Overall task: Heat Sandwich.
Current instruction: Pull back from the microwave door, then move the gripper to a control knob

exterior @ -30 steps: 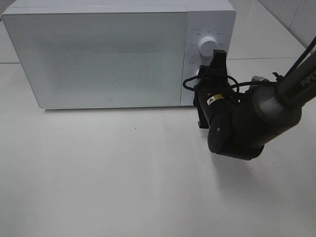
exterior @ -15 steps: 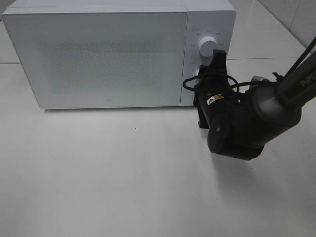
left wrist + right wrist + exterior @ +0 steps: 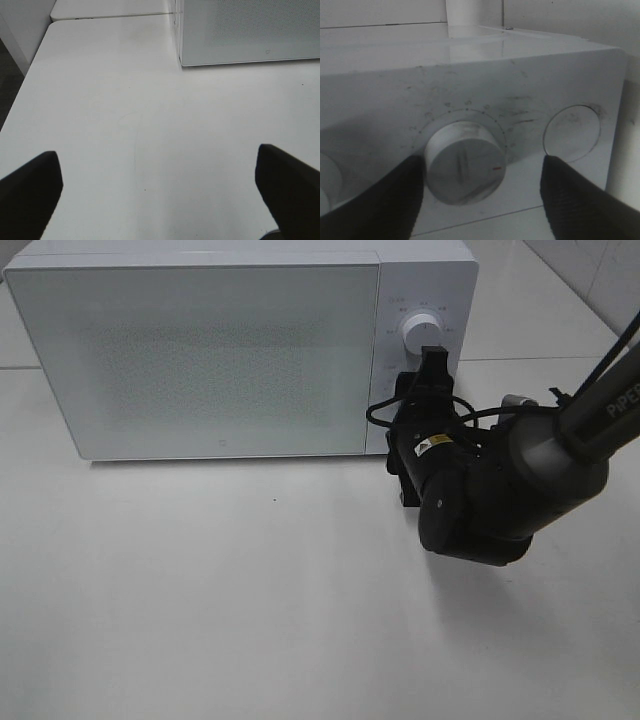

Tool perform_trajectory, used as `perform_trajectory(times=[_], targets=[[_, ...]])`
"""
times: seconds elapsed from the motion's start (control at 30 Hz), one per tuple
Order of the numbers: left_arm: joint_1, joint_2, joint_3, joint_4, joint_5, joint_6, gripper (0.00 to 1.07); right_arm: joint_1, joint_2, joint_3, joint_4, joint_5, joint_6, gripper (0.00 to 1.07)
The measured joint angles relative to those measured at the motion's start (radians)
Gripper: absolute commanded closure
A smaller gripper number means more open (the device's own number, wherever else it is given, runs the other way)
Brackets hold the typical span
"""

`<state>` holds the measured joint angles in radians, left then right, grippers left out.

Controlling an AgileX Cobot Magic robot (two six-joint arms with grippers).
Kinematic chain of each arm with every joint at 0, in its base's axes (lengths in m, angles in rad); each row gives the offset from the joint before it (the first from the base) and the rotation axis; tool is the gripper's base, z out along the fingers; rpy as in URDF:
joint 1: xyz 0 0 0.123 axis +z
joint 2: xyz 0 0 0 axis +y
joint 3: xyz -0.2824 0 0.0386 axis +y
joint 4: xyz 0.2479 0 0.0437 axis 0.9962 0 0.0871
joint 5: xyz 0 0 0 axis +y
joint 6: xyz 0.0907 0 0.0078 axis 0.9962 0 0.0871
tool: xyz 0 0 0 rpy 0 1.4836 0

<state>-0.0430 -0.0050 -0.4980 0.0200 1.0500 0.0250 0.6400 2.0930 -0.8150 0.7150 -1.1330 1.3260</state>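
The sandwich is out of view. The white microwave [image 3: 240, 350] stands at the back of the table with its door closed. My right gripper [image 3: 428, 375] is at the control panel, below the upper knob [image 3: 418, 332]. In the right wrist view its jaws straddle the lower knob [image 3: 465, 165]; one finger [image 3: 375, 200] lies against the knob's edge, and the other finger [image 3: 580, 200] stands well clear of it. The right gripper [image 3: 477, 197] is open. My left gripper [image 3: 160, 200] is open over bare table near the microwave's left front corner [image 3: 182, 62], with nothing between its fingers.
A round button [image 3: 570, 132] sits beside the lower knob on the panel. The white table [image 3: 220, 590] stretches in front of the microwave. Its left edge [image 3: 20, 100] shows in the left wrist view.
My right gripper's jaws have spread wider around the lower knob, and the hand has shifted slightly downwards. The left gripper has not moved.
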Motion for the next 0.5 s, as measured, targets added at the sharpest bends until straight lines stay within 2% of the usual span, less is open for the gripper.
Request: perform_trajectory(times=[0.27, 0.5], targets=[[0.000, 0.000, 0.000, 0.000, 0.000, 0.000, 0.05, -0.002, -0.045, 0.041, -0.041, 0.006, -0.037, 0.32], [0.000, 0.000, 0.000, 0.000, 0.000, 0.000, 0.05, 0.023, -0.095, 0.126, -0.067, 0.037, -0.054, 0.32]])
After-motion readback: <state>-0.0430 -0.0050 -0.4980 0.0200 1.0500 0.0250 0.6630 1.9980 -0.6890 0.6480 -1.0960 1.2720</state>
